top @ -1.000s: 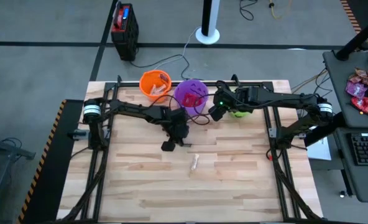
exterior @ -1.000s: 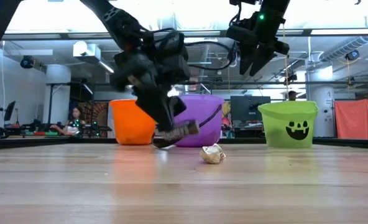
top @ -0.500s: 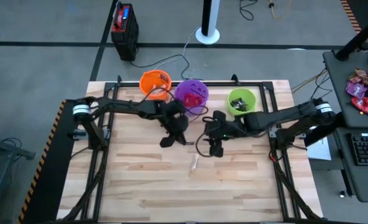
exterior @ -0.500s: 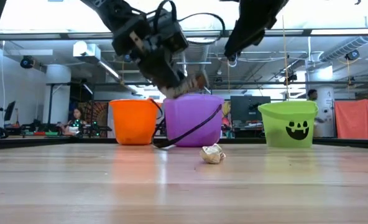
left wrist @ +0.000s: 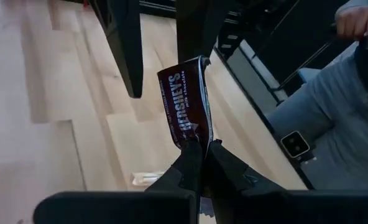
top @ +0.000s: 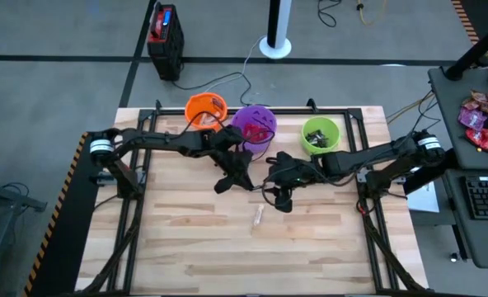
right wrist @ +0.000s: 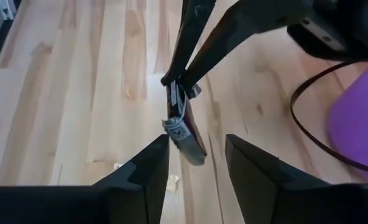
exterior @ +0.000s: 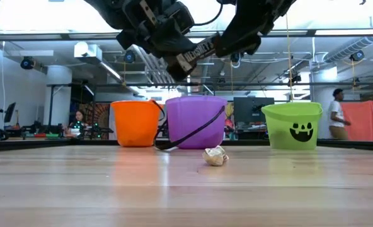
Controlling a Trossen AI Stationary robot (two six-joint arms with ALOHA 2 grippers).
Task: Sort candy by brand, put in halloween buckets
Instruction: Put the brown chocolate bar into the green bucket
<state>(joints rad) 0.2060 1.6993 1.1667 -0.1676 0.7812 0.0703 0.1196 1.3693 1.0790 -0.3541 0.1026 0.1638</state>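
Note:
A dark brown Hershey's bar [left wrist: 187, 106] is held in the air by my left gripper [left wrist: 201, 152], which is shut on it above the table's middle [top: 232, 180]. My right gripper [right wrist: 196, 158] is open beside it [top: 279, 198]; its two fingers stand on either side of the bar's free end [right wrist: 185, 138] without touching. A crumpled pale wrapped candy [top: 258, 216] lies on the table below [exterior: 215, 156]. The orange bucket [top: 204, 109], purple bucket [top: 254, 122] and green bucket [top: 320, 134] stand in a row at the far edge, with candy inside each. My left gripper pinches one short end of the Hershey's bar [left wrist: 195, 138] between its two fingertips. The bar runs on in line with the fingers, lifted clear of the table and above bucket height [exterior: 198, 50], with its free end pointing toward my right gripper.
The purple bucket's black handle [exterior: 193, 133] hangs down its front onto the table. Black frame rails [top: 368, 206] run along the table's sides. Bare wood [top: 227, 256] fills the near half. A person [exterior: 335, 113] walks in the room behind.
My left gripper has risen from just above the table to above the bucket rims, carrying the brown bar up and tipping it from nearly level to slanting upward. My right gripper has swung from beside the green bucket toward the table's middle, up to the bar.

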